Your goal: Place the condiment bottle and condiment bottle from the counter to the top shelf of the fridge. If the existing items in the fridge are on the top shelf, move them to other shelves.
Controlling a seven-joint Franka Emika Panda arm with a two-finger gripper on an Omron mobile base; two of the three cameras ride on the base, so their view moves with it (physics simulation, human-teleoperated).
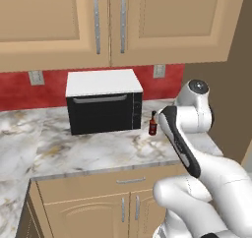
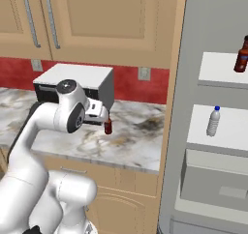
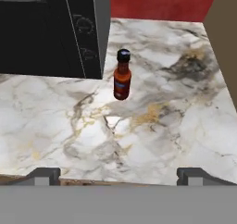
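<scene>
Claw (image 3: 118,176) spread wide and empty above the counter (image 3: 152,126).
One condiment bottle (image 3: 122,75) stands upright ahead of the fingertips (image 3: 44,176), apart from them, just beside the black microwave (image 1: 103,102); a second condiment bottle (image 2: 242,55) stands on the fridge's top shelf (image 2: 220,68), the water bottle (image 2: 213,121) on the shelf below. Red backsplash (image 1: 19,92), wooden cabinets (image 1: 147,20) above.

White glossy arm (image 1: 206,183), rounded bulbous links, black band along forearm, grey circular joint caps

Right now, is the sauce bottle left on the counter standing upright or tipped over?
Upright. The condiment bottle stands on its base on the marble counter, black cap on top, just beside the microwave.
</scene>
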